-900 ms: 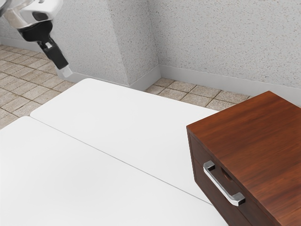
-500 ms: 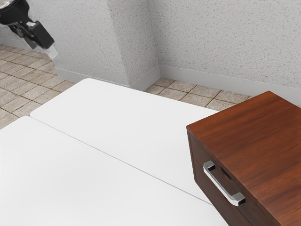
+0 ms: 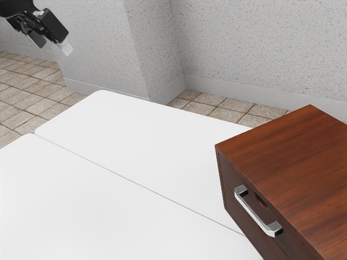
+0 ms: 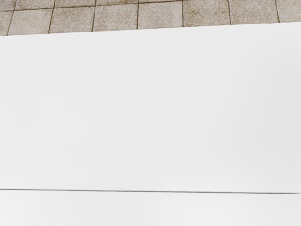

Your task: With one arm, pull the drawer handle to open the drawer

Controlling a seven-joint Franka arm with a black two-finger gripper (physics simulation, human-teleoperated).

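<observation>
1. A white table (image 3: 108, 157) takes up most of the scene. It is made of two panels divided by a thin seam (image 3: 135, 181). In the wrist view the same white surface (image 4: 150, 108) is seen from above, with floor tiles (image 4: 117, 14) beyond its far edge.
2. A dark wooden cabinet (image 3: 295, 157) stands on the table at the exterior view's lower right. The drawer front (image 3: 230, 176) appears flush with the cabinet body, so the drawer is judged to be shut and the pull not yet begun.
3. The gripper (image 3: 53, 37) is held high at the exterior view's upper left, over the floor and well apart from the cabinet. Whether the pincer is apart or together cannot be told from this angle. Nothing is seen to be held.
4. A silver bar handle (image 3: 258, 211) is fixed on the drawer front and stands off it on two posts.
5. The handle is judged to be stiff, smooth metal and possibly slippery. The bar is best taken at its middle, clamped across its thickness.
6. The wooden drawer is likely to be fairly heavy and to slide on one line only, so a straight pull away from the front is advised.
7. No brand, label or writing can be read anywhere.
</observation>
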